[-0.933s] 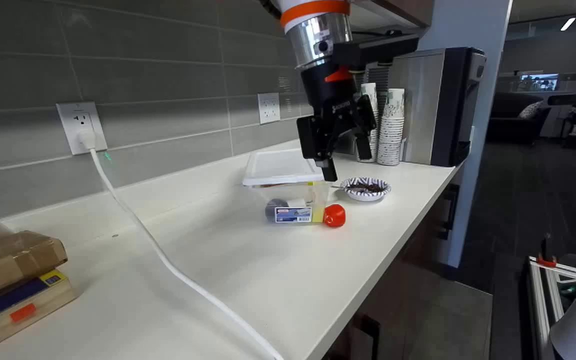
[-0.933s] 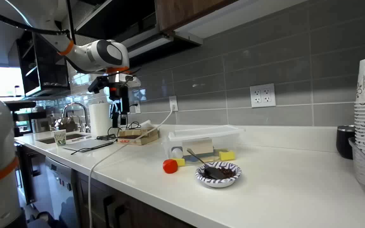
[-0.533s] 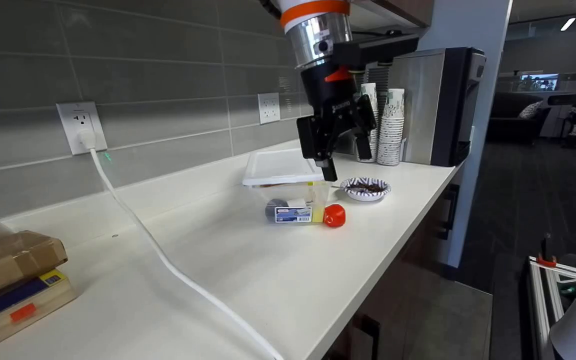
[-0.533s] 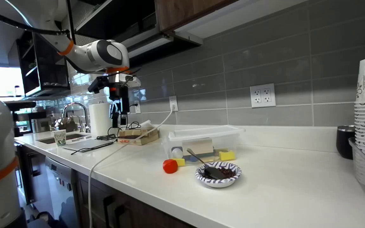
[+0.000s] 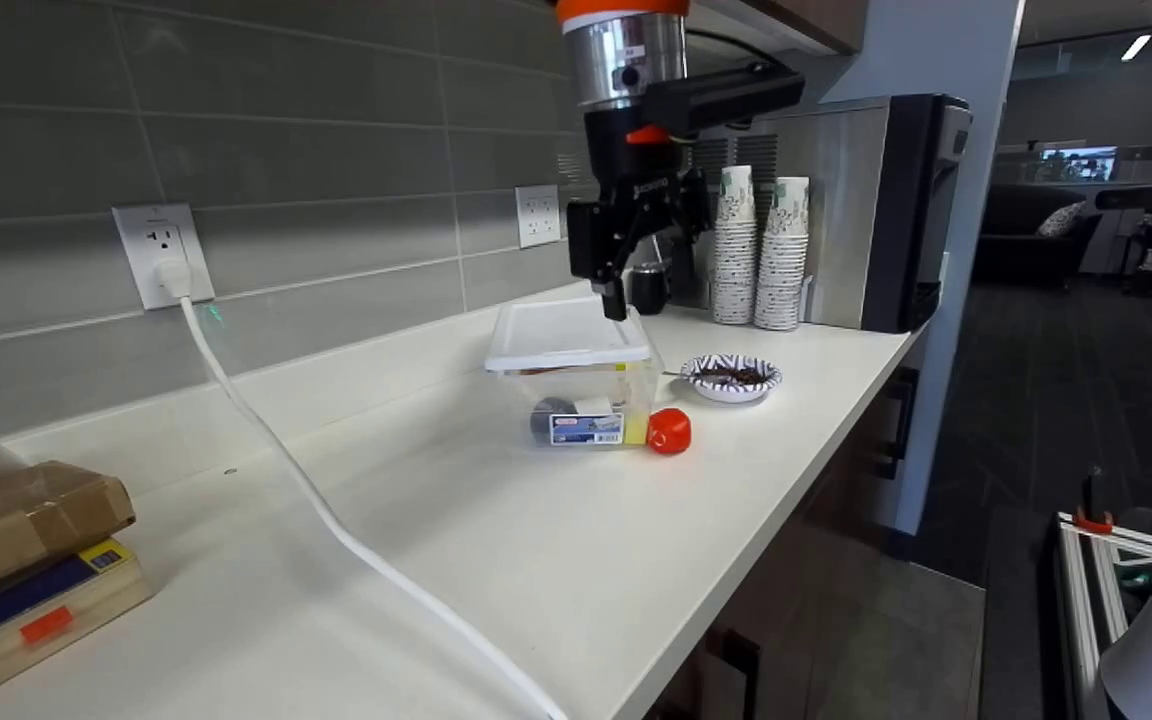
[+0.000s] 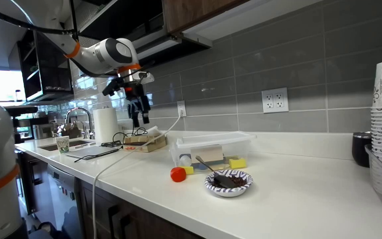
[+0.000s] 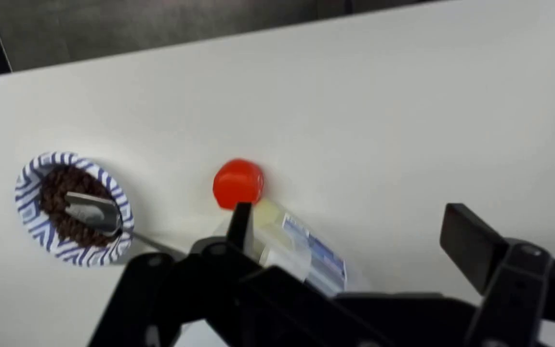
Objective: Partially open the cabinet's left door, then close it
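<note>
In an exterior view, a white cable (image 6: 94, 203) drops over the edge of the counter (image 6: 146, 174) at lower left, crossing the left door (image 6: 104, 209), as I take the dark panel there to be; it looks shut. Reaching what is probably its handle (image 6: 111, 221), just right of the cable, is not the step in hand while the gripper rises; for that, come in so nothing snags, straddle the upright bar, pull short and slow along the door's swing, then push back by the same arc. A second handle (image 6: 123, 229), close on the right, leaves little room.

The arm (image 6: 99, 57) reaches from upper left towards the middle, and the gripper (image 6: 140, 120) hangs high over the counter, tips down, slightly tilted, well apart from both handles; in the wrist view its fingers (image 7: 472, 248) stand wide, holding nothing. Farther right sits the box (image 6: 216, 140); swinging out past the edge before lowering should keep the wrist off it
</note>
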Tool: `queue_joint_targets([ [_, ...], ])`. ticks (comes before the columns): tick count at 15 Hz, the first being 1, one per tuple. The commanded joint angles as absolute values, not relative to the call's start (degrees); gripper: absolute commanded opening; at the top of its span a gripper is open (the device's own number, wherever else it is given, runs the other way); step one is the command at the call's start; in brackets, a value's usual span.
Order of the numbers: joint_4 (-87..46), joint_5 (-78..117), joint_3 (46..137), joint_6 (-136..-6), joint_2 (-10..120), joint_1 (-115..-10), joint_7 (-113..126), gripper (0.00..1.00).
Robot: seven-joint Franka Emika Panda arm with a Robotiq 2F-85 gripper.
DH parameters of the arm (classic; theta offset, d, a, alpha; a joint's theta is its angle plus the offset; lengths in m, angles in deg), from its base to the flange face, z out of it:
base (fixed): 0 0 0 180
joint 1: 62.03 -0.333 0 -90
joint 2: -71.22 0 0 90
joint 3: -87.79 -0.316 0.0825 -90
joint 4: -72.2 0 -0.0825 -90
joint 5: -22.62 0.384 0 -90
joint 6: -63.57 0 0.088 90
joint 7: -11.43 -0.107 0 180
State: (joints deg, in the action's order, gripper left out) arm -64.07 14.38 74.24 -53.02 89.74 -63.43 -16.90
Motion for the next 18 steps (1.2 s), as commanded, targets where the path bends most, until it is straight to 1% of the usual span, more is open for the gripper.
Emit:
queue_joint_targets([
  [1, -60.7, 8.3, 76.7, -60.8, 89.4, -60.8, -18.2, 1.0],
  [5, -55.1, 1.9, 79.8, -69.2, 88.1, -56.2, -18.2, 1.0],
  [7, -51.9, -0.1, 81.3, -70.7, 87.7, -54.2, -17.6, 1.0],
  [14, -47.3, -6.4, 84.9, -71.1, 89.4, -49.4, -17.2, 1.0],
  [18, -42.0, -13.5, 85.6, -73.1, 88.0, -45.8, -20.3, 1.0],
])
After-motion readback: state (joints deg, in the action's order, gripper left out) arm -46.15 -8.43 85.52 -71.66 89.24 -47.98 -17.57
